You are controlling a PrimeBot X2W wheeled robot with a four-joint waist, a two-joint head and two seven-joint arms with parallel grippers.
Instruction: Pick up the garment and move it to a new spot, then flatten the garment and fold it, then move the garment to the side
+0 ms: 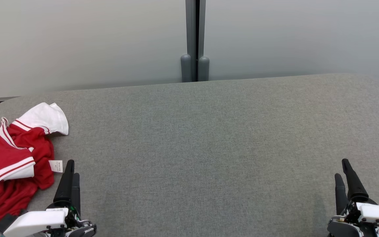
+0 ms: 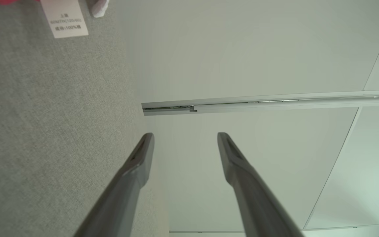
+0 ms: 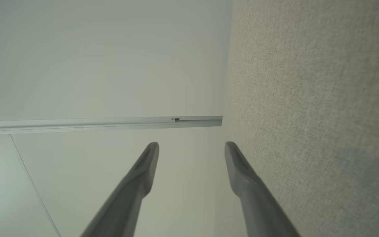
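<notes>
Garment (image 1: 8,164), red/white, crumpled at far-left edge of grey counter (image 1: 209,148). Its white label (image 1: 56,166) lies flat just beside left hand (image 1: 72,169). Left hand's fingers spread apart. Right hand (image 1: 341,168) likewise spread, well apart from garment at counter's right.

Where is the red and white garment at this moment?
In the head view the garment lies crumpled at the left edge of the grey surface, just left of the left gripper.

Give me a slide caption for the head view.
Crumpled red-and-white garment at the left end of the grey table, beside the open left gripper; open right gripper far right.
</notes>
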